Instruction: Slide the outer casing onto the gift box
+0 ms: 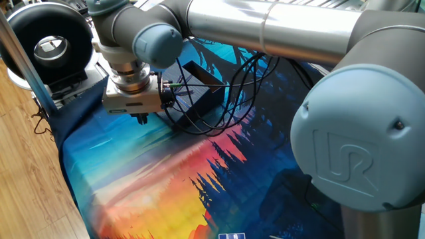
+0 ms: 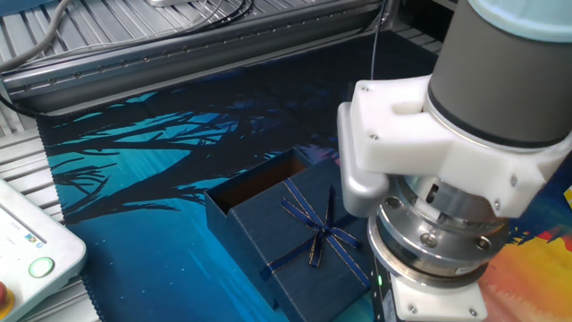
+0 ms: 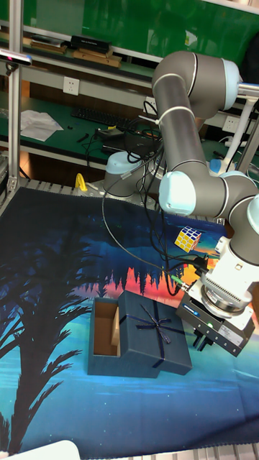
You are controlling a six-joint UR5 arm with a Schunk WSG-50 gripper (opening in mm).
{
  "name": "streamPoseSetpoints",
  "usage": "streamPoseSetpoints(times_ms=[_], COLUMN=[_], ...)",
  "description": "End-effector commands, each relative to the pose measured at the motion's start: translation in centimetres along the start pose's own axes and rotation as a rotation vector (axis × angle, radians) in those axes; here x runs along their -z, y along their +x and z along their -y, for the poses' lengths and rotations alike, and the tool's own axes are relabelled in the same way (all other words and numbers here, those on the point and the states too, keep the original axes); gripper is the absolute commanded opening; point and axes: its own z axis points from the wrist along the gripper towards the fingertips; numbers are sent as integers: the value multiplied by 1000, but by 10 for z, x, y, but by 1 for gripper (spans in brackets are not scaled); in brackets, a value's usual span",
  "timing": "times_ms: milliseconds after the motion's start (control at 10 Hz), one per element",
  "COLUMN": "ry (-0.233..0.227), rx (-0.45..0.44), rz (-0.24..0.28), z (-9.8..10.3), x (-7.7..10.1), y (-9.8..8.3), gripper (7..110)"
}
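Observation:
The outer casing (image 3: 155,338) is a navy lid with a thin ribbon bow (image 2: 317,234), resting askew on top of the gift box. It covers part of the gift box (image 3: 106,328), whose open end with a brown inside (image 2: 259,183) sticks out from under the lid's far side from the gripper. My gripper (image 3: 200,341) hangs low over the mat just beside the bow end of the casing, fingers together and holding nothing. In one fixed view the gripper (image 1: 141,119) sits left of the casing (image 1: 202,99), behind looping cables. My wrist flange (image 2: 438,241) hides the fingers in the other fixed view.
A Rubik's cube (image 3: 188,238) lies on the mat behind the gripper. Black cables (image 1: 229,79) loop over the box area. A ring light (image 1: 50,43) stands past the mat's corner, and a white control box (image 2: 27,255) sits off the mat's edge.

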Motion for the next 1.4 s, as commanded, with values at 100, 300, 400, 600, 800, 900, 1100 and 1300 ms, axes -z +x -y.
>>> streamPoseSetpoints(times_ms=[100,300,400,600,800,900,1100,1300], ry=[24,51,52,42,42,47,50,50], rx=[3,8,10,4,2,2,5,-4], rz=[-1,-17,-37,-41,-26,-22,-22,-23], z=[7,14,14,12,12,13,14,11], x=[0,0,1,0,0,0,0,-5], y=[-1,3,8,9,5,4,4,5], gripper=[7,7,7,7,7,7,7,7])
